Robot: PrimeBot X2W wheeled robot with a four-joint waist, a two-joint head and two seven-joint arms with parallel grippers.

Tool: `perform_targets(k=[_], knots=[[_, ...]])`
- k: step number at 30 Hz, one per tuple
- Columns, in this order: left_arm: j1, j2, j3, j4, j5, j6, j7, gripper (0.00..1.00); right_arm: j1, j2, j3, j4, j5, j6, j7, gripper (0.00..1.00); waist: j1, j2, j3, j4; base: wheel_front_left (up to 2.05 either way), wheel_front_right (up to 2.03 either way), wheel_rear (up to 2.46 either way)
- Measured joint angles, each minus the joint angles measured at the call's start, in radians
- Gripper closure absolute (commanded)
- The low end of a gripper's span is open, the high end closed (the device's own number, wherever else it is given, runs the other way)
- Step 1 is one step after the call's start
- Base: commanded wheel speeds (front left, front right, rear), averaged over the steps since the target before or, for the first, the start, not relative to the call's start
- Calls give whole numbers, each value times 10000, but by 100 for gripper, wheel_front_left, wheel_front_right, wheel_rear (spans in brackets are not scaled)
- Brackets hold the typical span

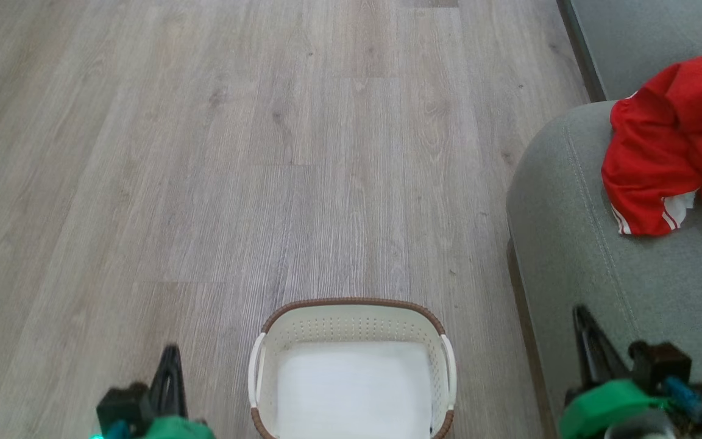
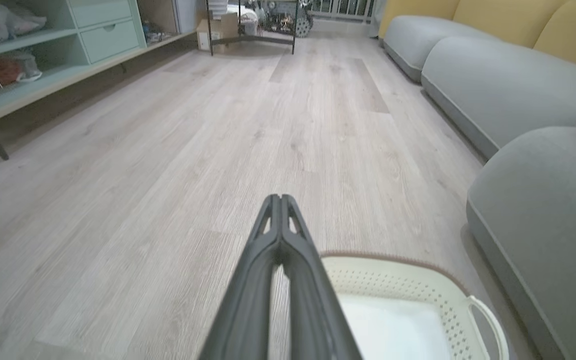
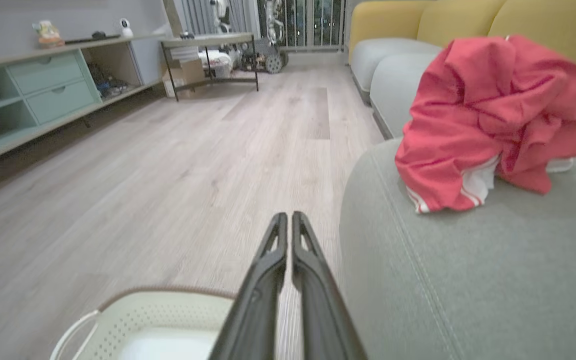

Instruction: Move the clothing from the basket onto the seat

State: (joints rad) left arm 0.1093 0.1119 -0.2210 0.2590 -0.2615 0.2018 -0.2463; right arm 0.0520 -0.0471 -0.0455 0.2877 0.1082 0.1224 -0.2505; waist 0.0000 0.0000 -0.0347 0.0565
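The red clothing [image 1: 674, 143] lies in a crumpled heap on the grey-green seat [image 1: 576, 244] at the right; the right wrist view shows the clothing [image 3: 488, 120] with white stripes at its hem. On the floor at the bottom centre stands the cream basket [image 1: 351, 323], holding nothing but a flat white liner. My left gripper [image 1: 171, 353] is shut to the basket's left, its fingers pressed together with nothing between them [image 2: 280, 200]. My right gripper [image 1: 581, 314] is shut over the seat's front edge, holding nothing [image 3: 288, 216].
Pale wood floor [image 1: 235, 152] stretches ahead and to the left. A mint shelf unit [image 2: 43, 55] lines the left wall. More grey cushions with yellow backs [image 2: 493, 75] run along the right. A metal-legged table [image 3: 208, 55] stands far off.
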Motion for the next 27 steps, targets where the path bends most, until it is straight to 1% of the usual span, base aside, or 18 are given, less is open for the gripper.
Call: perform_targets(k=[3,27], knots=[[248,-21,4,150,-265,-10,88,100,244,4,-8,192,242,0,104,100,0,0,9,-14,0,0,0],[-54,-107,422,140,-2746,-625,700,100,76,8,-125,150,2982,0,746,100,0,0,79,-118,0,0,0]])
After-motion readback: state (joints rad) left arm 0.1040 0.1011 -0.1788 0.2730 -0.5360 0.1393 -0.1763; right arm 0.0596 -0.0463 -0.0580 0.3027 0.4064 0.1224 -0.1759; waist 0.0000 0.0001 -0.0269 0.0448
